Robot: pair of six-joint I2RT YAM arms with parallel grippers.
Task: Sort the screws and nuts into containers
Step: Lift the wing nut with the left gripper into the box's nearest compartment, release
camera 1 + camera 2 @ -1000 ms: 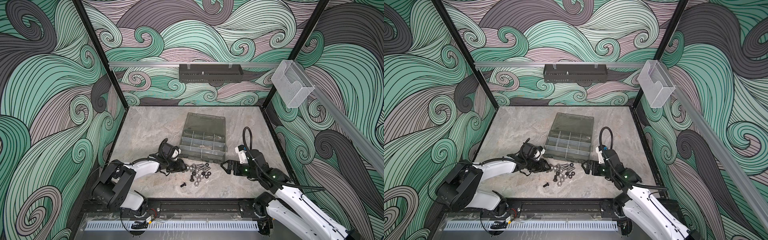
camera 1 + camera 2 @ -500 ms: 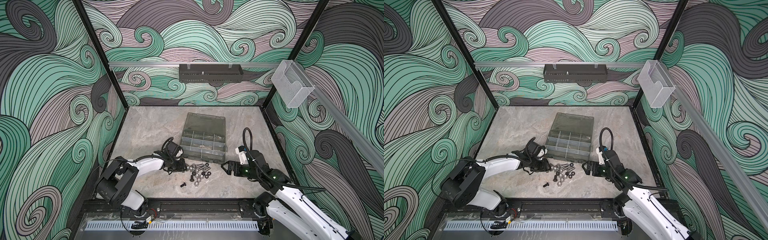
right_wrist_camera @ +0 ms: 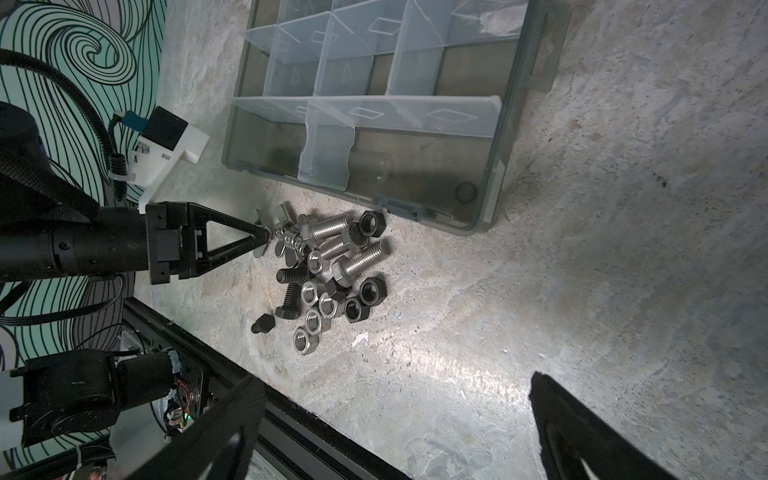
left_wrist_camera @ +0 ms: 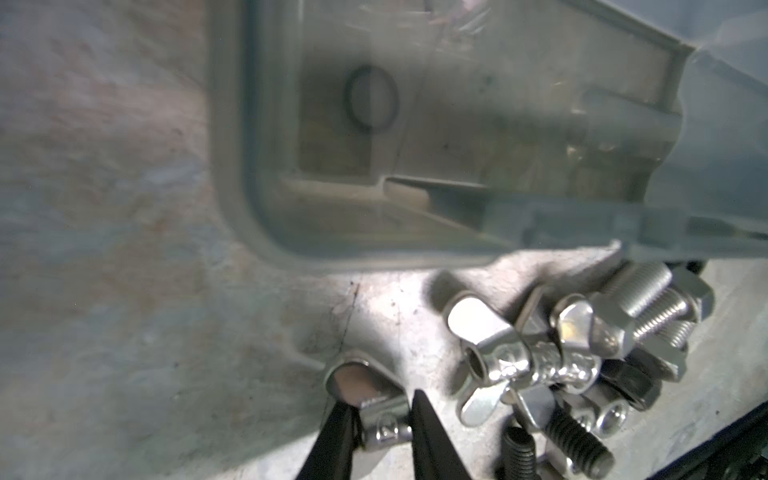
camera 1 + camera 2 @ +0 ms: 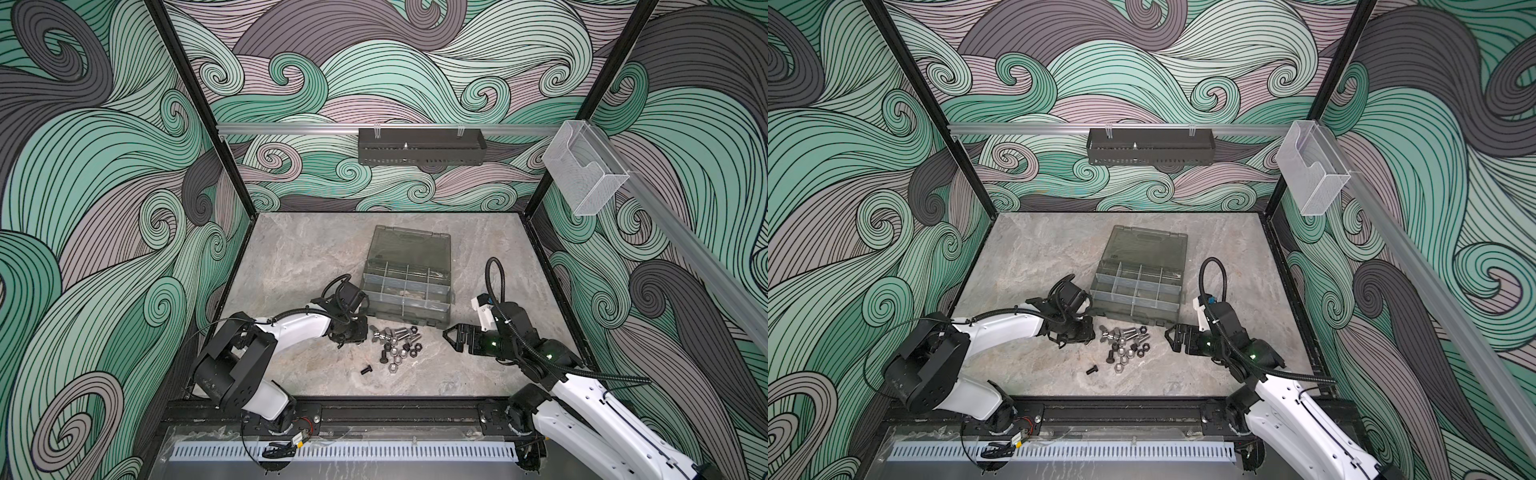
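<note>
Pick step, likely first: organizer case (image 3: pixel 503 124) looks empty. Left hand (image 3: pixel 262 243) nearly shut, pinching silver wing nut (image 4: pixel 374 409) at pile edge. Right hand (image 3: pixel 397 380) wide open, empty. Screws (image 3: pixel 353 259), nuts (image 3: pixel 309 291) heaped on tabletop (image 5: pixel 291 270) beside case. Next: lift clear, carry to a compartment.

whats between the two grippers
The pile of screws and nuts, in both top views; the left gripper grips a wing nut at its edge, the right gripper is open.
</note>
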